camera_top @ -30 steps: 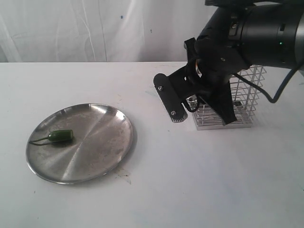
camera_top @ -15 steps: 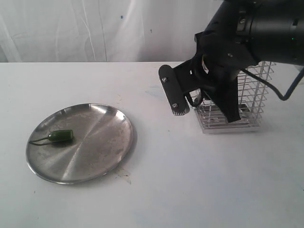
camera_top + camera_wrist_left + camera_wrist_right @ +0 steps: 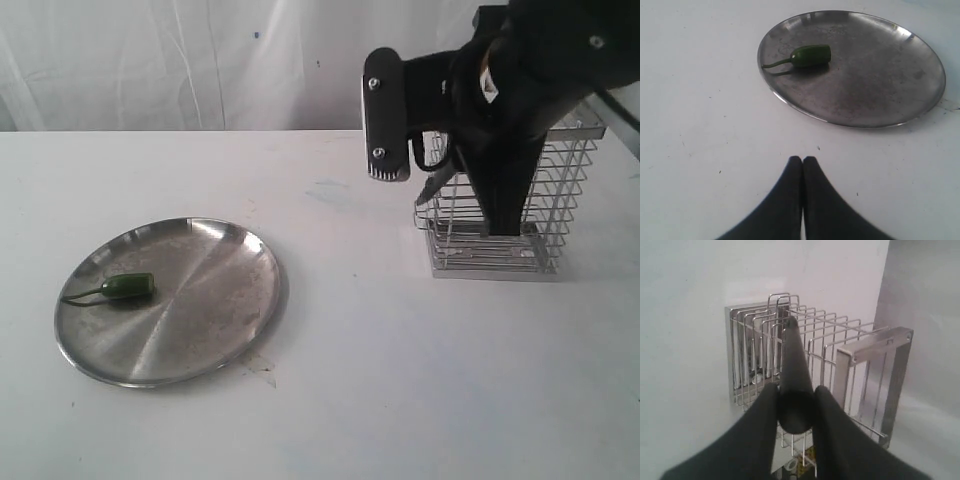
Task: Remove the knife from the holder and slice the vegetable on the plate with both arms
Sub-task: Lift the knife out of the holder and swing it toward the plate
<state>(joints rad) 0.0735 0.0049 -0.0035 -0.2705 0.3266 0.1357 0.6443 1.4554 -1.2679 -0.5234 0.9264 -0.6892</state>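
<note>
The steel plate (image 3: 200, 300) lies at the left of the table with the green vegetable (image 3: 128, 288) on its left part, whole and with its stem. In the left wrist view my left gripper (image 3: 802, 159) is shut and empty, hovering short of the plate (image 3: 875, 85) and the vegetable (image 3: 810, 55). My right gripper (image 3: 796, 390) is shut on the knife (image 3: 792, 365), gripping its rounded black handle. The knife's far end is out of the wire holder (image 3: 755, 340), in front of its left side. In the exterior view the right arm (image 3: 520, 80) overlaps the holder (image 3: 570, 190) and hides most of the knife.
The white table runs to a white curtain at the back. The holder's flat metal rim (image 3: 875, 347) stands close beside my right fingers. A black wrist-camera block (image 3: 385, 120) juts out left of the right arm.
The right arm has risen and swung to the right. The holder now stands farther right on the table. Plate and vegetable have not moved.
</note>
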